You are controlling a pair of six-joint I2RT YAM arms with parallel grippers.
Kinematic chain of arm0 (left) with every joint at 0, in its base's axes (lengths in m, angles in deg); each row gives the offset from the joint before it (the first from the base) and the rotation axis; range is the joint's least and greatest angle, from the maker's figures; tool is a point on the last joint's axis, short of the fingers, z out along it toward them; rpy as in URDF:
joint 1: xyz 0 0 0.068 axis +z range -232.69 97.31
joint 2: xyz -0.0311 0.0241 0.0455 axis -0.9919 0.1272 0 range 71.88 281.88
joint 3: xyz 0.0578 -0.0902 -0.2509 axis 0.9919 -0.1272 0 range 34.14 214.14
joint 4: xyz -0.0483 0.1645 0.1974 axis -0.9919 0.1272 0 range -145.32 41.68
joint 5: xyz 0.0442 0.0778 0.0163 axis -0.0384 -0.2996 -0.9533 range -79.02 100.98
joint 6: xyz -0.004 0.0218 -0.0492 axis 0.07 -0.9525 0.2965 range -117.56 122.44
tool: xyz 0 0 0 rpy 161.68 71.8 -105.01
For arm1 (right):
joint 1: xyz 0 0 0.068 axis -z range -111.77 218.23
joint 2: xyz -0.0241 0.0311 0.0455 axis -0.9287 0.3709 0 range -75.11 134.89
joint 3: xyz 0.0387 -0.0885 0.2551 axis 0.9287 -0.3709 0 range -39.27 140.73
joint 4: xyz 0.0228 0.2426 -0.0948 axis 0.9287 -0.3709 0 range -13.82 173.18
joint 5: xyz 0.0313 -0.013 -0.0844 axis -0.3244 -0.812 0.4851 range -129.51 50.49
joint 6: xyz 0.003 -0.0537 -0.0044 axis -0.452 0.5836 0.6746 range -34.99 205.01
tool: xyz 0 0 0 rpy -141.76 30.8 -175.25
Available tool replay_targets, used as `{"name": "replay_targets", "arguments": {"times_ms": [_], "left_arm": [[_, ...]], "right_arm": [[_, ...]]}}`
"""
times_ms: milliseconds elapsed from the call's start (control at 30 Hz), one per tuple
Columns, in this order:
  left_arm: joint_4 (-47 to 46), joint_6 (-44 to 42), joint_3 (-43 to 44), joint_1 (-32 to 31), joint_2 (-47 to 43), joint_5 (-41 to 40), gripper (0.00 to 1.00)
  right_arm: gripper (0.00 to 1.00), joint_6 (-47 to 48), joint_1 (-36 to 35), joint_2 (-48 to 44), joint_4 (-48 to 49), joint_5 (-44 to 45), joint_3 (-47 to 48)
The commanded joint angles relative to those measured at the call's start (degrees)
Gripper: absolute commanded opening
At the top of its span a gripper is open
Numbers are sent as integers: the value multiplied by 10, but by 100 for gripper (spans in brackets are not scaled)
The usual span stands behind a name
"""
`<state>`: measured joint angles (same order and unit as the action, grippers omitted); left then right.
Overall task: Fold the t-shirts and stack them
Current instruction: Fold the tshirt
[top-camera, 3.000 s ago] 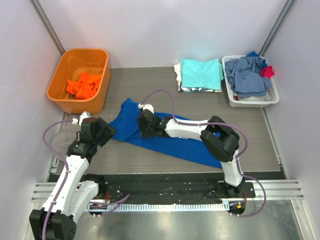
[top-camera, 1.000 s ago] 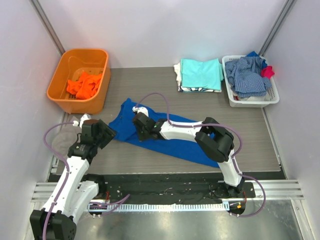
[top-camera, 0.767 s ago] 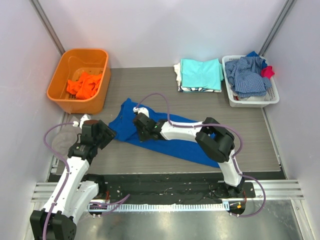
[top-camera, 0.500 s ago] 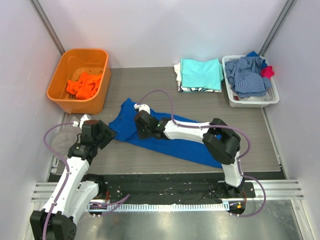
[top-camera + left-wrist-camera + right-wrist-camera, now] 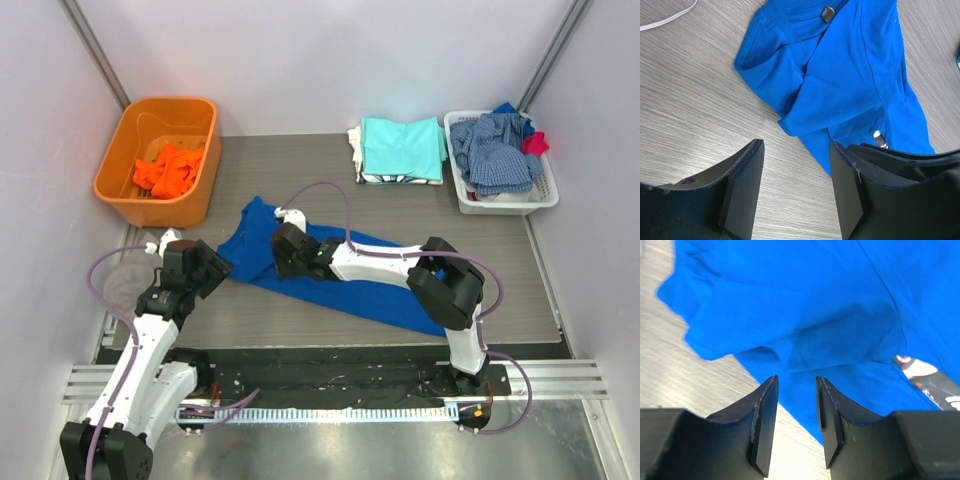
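The blue shirt lies slantwise on the table, left of centre. Its collar end points to the far left and the other end runs toward the near right, under the right arm's elbow. It is rumpled, not flat: in the left wrist view a sleeve edge is turned over on itself, and the collar tag shows at the top.

The left fingers stand wide apart over bare table, just short of that sleeve edge and holding nothing. The right fingers hang low over the shirt's left part, apart with a narrow gap and no cloth pinched between them. The chest print peeks out to their right.

Bare table lies all round the shirt: a broad band behind it and a narrower strip along the near edge. Well behind, the orange bin holds an orange shirt. An aqua shirt lies folded on top of a small stack at the back. A white basket in the far right corner holds a checked garment.
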<state>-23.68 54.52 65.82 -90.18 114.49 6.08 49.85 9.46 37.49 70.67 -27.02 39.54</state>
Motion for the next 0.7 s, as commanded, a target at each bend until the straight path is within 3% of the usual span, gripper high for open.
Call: {"name": "replay_targets", "arguments": {"times_ms": [0, 200, 667], "left_arm": [[-6, -7, 4, -2, -1, -1, 59], [-4, -8, 6, -2, -2, 2, 59], [-3, -9, 0, -1, -8, 0, 59]], "right_arm": [[43, -97, -2, -26, 60, 47, -42], [43, -184, -5, -32, 96, 77, -70], [42, -178, -7, -16, 91, 79, -46]]}}
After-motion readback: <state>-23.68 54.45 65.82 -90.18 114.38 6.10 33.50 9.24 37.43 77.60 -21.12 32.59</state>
